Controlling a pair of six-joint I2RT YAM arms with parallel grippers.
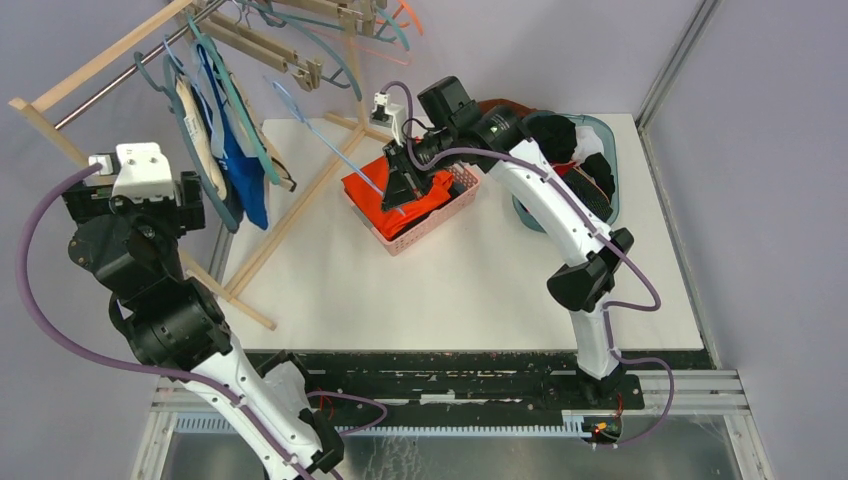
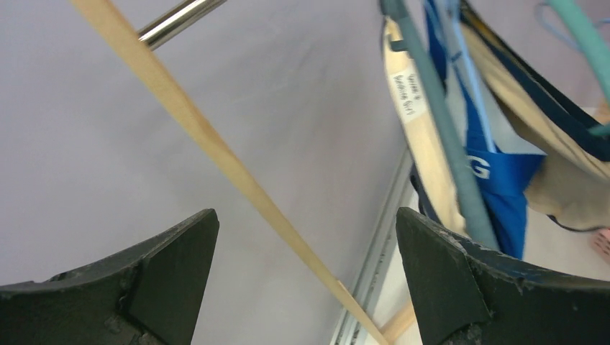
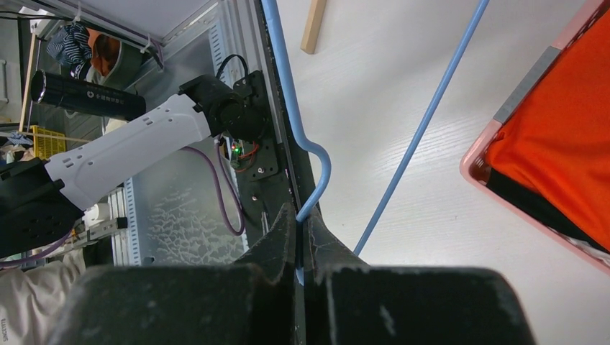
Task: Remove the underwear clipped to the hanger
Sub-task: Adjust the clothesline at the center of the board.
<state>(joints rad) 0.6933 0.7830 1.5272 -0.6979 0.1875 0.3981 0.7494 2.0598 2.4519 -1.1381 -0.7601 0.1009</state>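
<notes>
Up at the far left, the underwear (image 1: 238, 165) hangs on the wooden rack (image 1: 95, 62), and the left gripper (image 2: 306, 223) is just beside it, jaws spread wide and holding nothing. Further right, the right gripper (image 3: 301, 219) is clamped on a light blue hanger (image 3: 424, 126) above the pink basket (image 1: 445, 222) of orange cloth (image 1: 362, 185)

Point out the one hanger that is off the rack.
The light blue hanger, pinched in the shut right gripper by the pink basket. The teal hangers hang on the rack, some carrying underwear.
</notes>
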